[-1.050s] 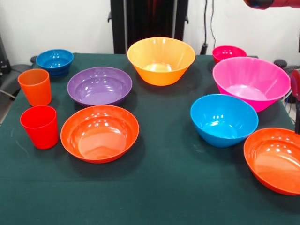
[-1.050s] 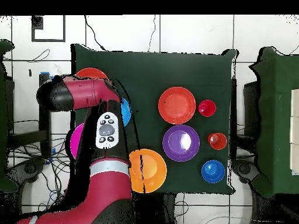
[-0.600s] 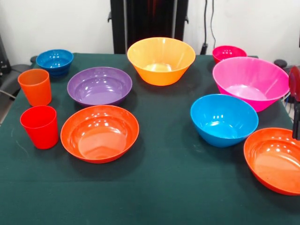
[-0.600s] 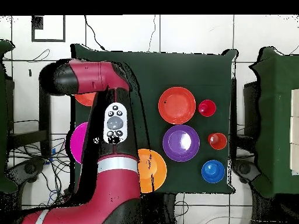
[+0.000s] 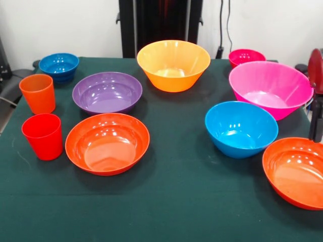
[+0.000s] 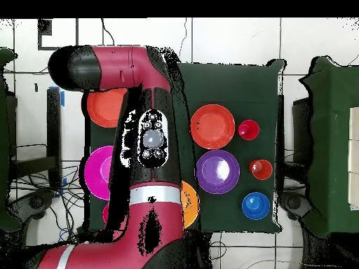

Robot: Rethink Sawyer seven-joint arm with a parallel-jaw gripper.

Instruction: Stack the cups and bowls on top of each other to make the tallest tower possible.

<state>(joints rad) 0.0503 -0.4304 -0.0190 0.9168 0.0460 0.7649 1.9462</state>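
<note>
- Since the earlier frames the arm [image 6: 144,140] had swung across the overhead view, from over the tabletop's left edge toward its middle, now covering the light blue bowl and much of the yellow-orange one and uncovering the red-orange bowl [image 6: 105,107] at the upper left corner.
- In the front view a red and black piece of the arm [image 5: 316,96] stood higher at the right edge than half a second before; whether the jaws were spread or pressed together could not be told.
- None of the bowls or cups had shifted.
- A dark green cloth covered the tabletop [image 5: 181,191]; behind it rose a white wall and a black column, and white floor tiles with loose cables surrounded it from above.
- The large pink bowl [image 5: 270,88] sat empty near the right edge, nothing nested in it, with the small pink-red bowl [image 5: 246,57] just behind and the light blue bowl [image 5: 241,128] just in front.
- The yellow-orange bowl [image 5: 173,64] stood at back centre, the purple bowl [image 5: 107,92] and another red-orange bowl [image 5: 107,142] left of centre, the dark blue bowl [image 5: 59,65] at back left.
- The orange cup [image 5: 38,93] and red cup [image 5: 43,136] stood upright along the left edge, apart from each other.
</note>
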